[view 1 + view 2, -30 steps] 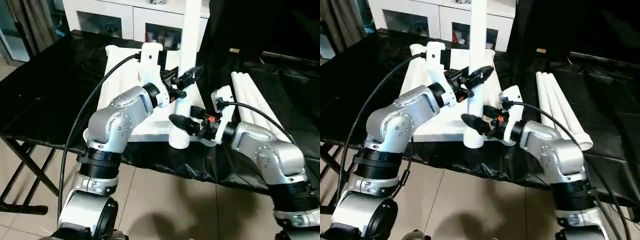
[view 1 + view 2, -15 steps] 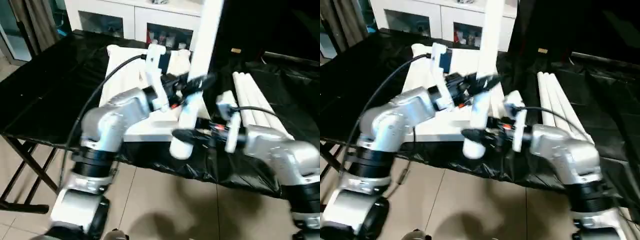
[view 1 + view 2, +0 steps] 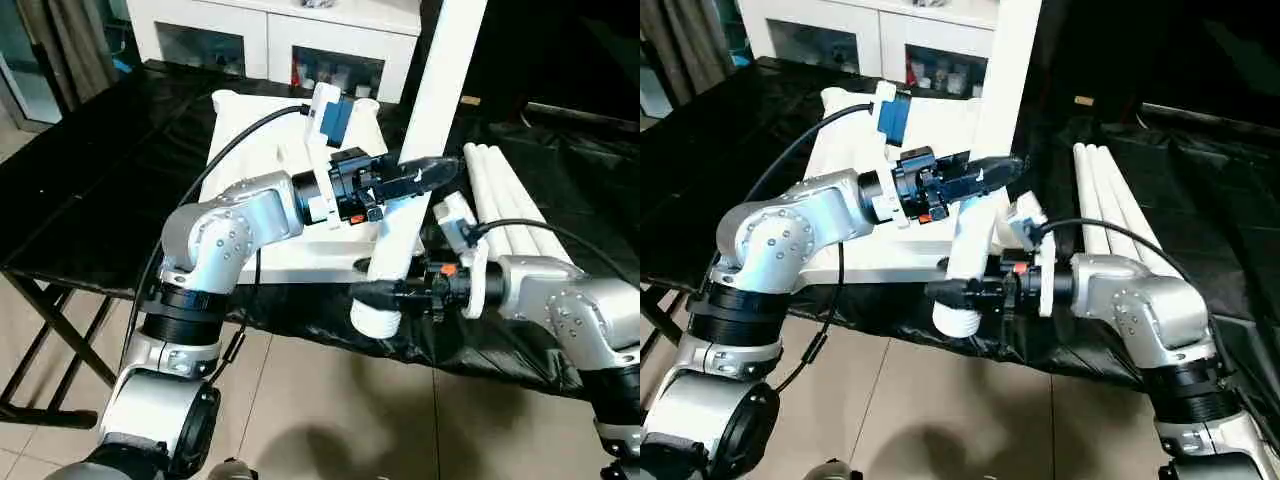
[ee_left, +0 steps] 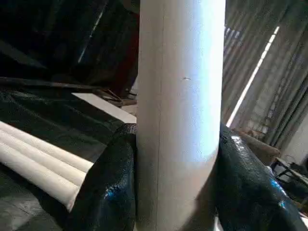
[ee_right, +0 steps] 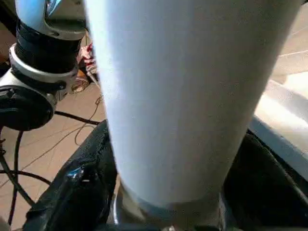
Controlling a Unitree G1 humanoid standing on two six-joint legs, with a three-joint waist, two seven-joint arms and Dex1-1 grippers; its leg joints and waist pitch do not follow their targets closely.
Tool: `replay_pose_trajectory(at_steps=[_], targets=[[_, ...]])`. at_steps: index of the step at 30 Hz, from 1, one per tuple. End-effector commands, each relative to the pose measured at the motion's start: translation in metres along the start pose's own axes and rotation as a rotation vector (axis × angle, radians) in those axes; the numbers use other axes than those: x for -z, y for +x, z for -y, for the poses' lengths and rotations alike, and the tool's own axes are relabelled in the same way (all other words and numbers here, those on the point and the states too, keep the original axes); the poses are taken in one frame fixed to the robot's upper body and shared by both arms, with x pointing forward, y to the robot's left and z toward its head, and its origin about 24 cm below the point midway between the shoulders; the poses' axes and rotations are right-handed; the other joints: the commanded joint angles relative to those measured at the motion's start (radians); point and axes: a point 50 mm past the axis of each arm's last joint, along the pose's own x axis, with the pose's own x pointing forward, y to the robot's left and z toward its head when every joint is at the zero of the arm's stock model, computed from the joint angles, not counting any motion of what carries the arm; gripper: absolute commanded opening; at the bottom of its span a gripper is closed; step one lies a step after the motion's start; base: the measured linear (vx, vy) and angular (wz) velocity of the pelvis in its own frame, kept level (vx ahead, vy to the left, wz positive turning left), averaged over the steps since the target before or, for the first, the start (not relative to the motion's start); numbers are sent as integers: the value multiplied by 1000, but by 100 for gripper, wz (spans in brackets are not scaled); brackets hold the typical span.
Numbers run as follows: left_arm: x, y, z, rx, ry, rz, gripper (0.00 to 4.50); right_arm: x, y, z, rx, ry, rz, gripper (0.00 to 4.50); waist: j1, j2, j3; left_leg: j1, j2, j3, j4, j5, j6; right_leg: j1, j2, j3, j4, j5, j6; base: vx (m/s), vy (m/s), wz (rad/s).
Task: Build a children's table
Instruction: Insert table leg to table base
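The left tool (image 3: 405,182) is clamped on a long white tubular plastic leg (image 3: 425,130), its black fingers (image 4: 108,187) pressed against both sides of the tube at mid-length. The right tool (image 3: 385,293) sits lower, near the leg's ribbed threaded end; its fingers (image 5: 72,192) stand on either side of the tube there, though whether they press or merely bracket it I cannot tell. The leg is held in the air, tilted, its lower end hanging just off the front edge of the desk (image 3: 90,190), which is draped in black sheeting.

Behind the tools lies the white rectangular plastic tabletop (image 3: 250,140), flat on the desk with round corner sockets. To the right, three more white tubular legs (image 3: 505,205) lie side by side, touching one another. So: four legs counted, one tabletop, none yet seated.

The leg looks light, hollow and stiff, so it should not sag, but its smooth surface seems slippery and could twist or slide in a loose pinch. A hold near the threaded end, with a second steadying higher up, looks best for steering it into a socket.
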Motion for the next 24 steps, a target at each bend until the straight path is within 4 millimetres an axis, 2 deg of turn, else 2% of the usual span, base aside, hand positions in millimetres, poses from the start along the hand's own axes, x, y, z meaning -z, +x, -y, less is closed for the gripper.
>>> replay_pose_trajectory(at_steps=[1, 6, 10, 12, 13, 14, 17, 18, 22, 24], targets=[[-10, 4, 7, 42, 31, 15, 182, -3, -1, -2, -7, -10, -1, 270, 2, 6, -71, 10, 36, -9, -67, -73, 1, 64, -78, 48, -76, -73, -216, 0, 0, 0], [-10, 4, 9, 56, 27, 8, 182, -5, -2, -1, -13, -11, 16, 225, 3, 9, -71, 11, 37, -10, -68, -77, -1, 63, -78, 47, -76, -68, -215, 0, 0, 0], [-10, 4, 9, 57, 24, 6, 182, -8, -2, -1, -14, -11, 45, 221, 2, 9, -71, 11, 36, -10, -69, -78, -2, 63, -77, 47, -76, -70, -216, 0, 0, 0], [-10, 4, 9, 58, 21, 5, 182, -9, -4, -2, -23, -1, 56, 262, 2, 9, -71, 11, 37, -10, -69, -78, -2, 64, -77, 47, -75, -68, -218, 0, 0, 0], [-10, 4, 9, 60, 20, 4, 182, -10, -4, -2, -22, -5, 56, 272, 3, 13, -72, 11, 36, -10, -68, -76, -2, 64, -78, 47, -75, -62, -219, 0, 0, 0], [-10, 4, 9, 61, 20, 4, 182, -10, -4, -2, -19, -9, 57, 283, 3, 10, -72, 11, 36, -9, -68, -75, -2, 64, -77, 48, -75, -56, -221, 0, 0, 0], [-10, 3, 9, 64, 19, 3, 182, -11, -5, 0, -2, -18, 62, 287, 3, 11, -71, 11, 35, -9, -68, -75, -1, 64, -77, 47, -76, -60, -221, 0, 0, 0], [-10, 3, 9, 66, 19, 3, 182, -11, -5, 0, 2, -19, 64, 290, 4, 15, -71, 11, 36, -10, -68, -75, -2, 63, -77, 47, -74, -57, -222, 0, 0, 0], [-9, 3, 10, 73, 15, 1, 182, -11, -7, 1, 0, -12, 74, 290, 3, 11, -72, 10, 35, -10, -67, -72, 0, 66, -77, 47, -74, -49, -224, 0, 0, 0], [-9, 3, 10, 75, 15, 0, 182, -11, -7, 0, -6, -8, 74, 290, 3, 13, -72, 12, 36, -10, -68, -77, 1, 64, -77, 47, -75, -56, -224, 0, 0, 0]])
